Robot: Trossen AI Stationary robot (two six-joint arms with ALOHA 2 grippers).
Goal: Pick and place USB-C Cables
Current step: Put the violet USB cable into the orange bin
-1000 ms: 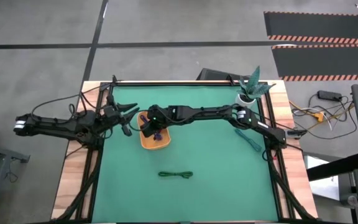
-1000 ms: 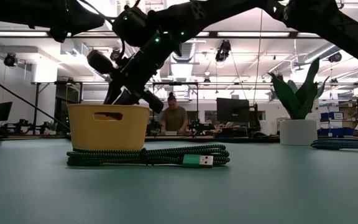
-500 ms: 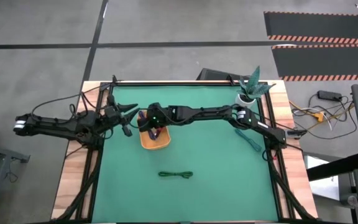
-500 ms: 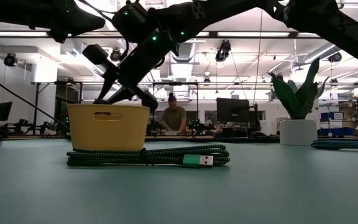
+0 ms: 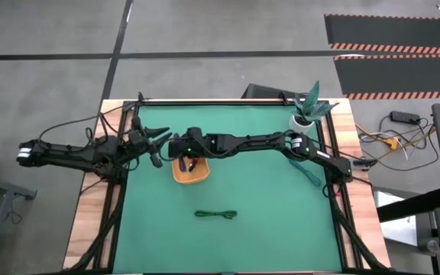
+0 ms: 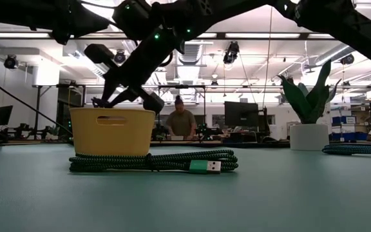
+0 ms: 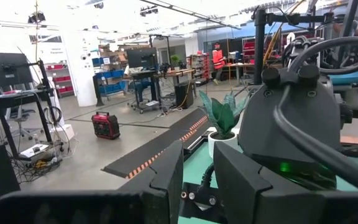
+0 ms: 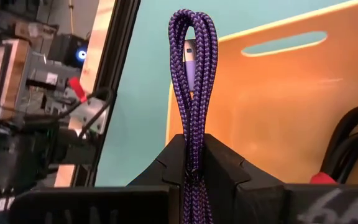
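Across the green matte table, the right tool is held over the orange plastic tray, clamped on a purple braided cable bundle. The folded loop is best lowered inside the smooth walls before release. The left tool, near the tray, is seen slightly parted and empty. A green braided cable lies on the table.

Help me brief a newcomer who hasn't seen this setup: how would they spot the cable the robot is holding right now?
Find the orange tray left of centre on the green table. The right gripper hangs over it, shut on a folded purple cable. It is braided and purple, unlike the green cable lying loose on the mat nearer the front.
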